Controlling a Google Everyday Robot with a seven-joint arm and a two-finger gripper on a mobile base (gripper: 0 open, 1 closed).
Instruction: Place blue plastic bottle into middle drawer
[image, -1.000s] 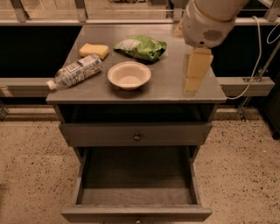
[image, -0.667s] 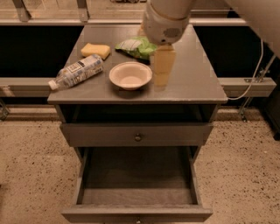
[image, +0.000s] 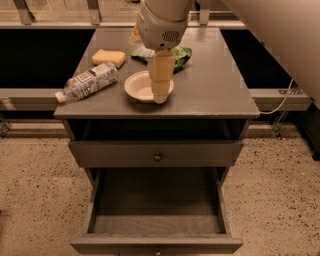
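The blue plastic bottle (image: 89, 81) lies on its side on the left part of the cabinet top (image: 212, 90). Its white cap points left and reaches the top's left edge. It is just in front of a yellow sponge (image: 109, 57) and left of a white bowl (image: 139, 86), touching neither.

The middle drawer (image: 155, 243) is pulled out at the bottom of the view, and its dark floor is bare. Its front panel is cut off by the lower edge of the view. Above it, the upper drawer front (image: 115, 152) with a round dark knob sits flush with the cabinet.

The gripper (image: 160, 95) points down at a slant over the right part of the bowl, well to the right of the bottle. It hides part of the bowl's rim. Whether the gripper is spread or closed cannot be told, nor whether its tip touches the bowl. The wrist housing above it covers part of a green bag (image: 181, 54) at the back of the top. The arm (image: 295, 35) runs out of view at the upper right.

The cabinet is grey wood and stands on a speckled floor (image: 280, 190). A pale cable (image: 283, 102) hangs at the right.
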